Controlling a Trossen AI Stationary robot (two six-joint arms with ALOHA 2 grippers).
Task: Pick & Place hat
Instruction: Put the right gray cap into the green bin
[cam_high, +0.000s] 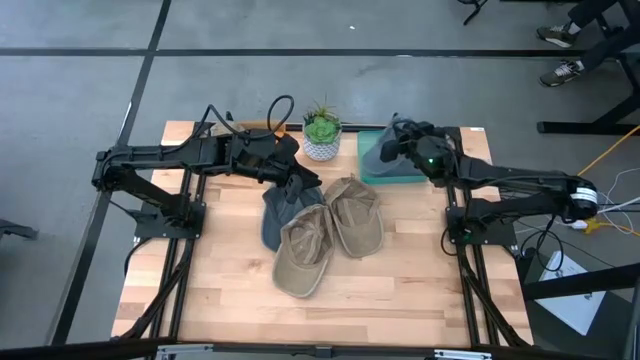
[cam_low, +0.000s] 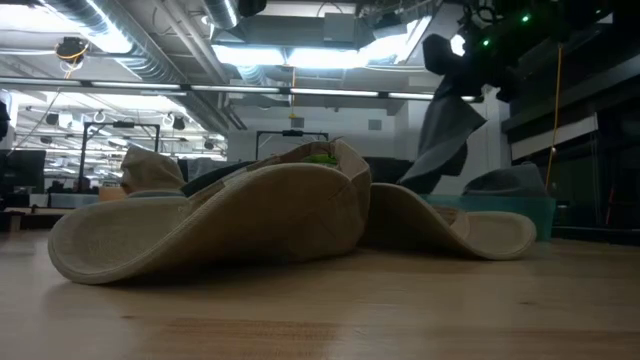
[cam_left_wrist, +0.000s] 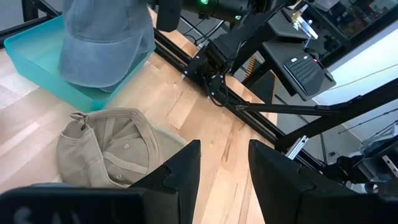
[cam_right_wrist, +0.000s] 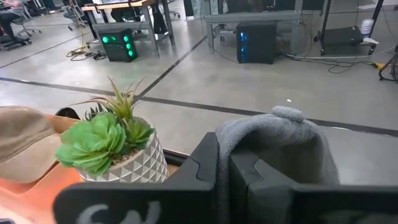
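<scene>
High view: the right tool (cam_high: 400, 137) is pinched on a grey hat (cam_high: 383, 148) hanging over the teal bin (cam_high: 388, 176). The left tool (cam_high: 298, 187), fingers parted and empty, sits above the hats on the counter (cam_high: 230, 280).

Low view: the grey hat (cam_low: 440, 125) droops limp, so it is soft and light.

Left wrist view: a tan hat (cam_left_wrist: 112, 148) lies below.

Right wrist view: the grip is probably on crown fabric; the stiffer brim would hold better.
</scene>
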